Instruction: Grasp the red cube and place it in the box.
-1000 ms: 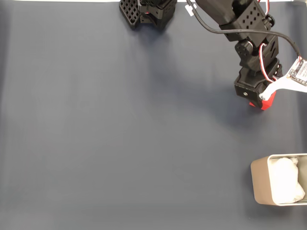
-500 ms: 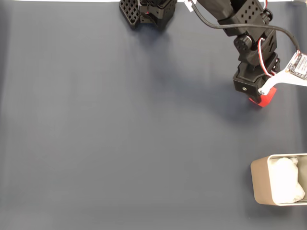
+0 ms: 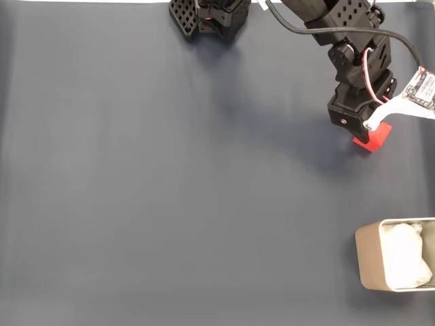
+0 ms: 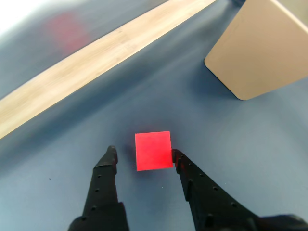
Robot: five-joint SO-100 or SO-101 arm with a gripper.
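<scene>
So in the wrist view the gripper (image 4: 143, 151) is spread open around the red cube (image 4: 153, 150): there's a gap on the left finger's side, while the right one looks to be touching it. The cube sits flat on the blue mat (image 4: 231, 139), squared up nicely, with the box (image 4: 260, 53) well off up-right.

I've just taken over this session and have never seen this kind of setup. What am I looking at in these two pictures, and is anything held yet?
It is a small black robot arm on a table covered by a dark blue mat. The fixed view looks straight down; the wrist view rides on the arm and looks past its jaws. The gripper is open, its fingers either side of the red cube, which sits on the mat. One finger looks to touch the cube; nothing is held yet. The box stands apart, at the lower right of the fixed view, with something white inside.
</scene>
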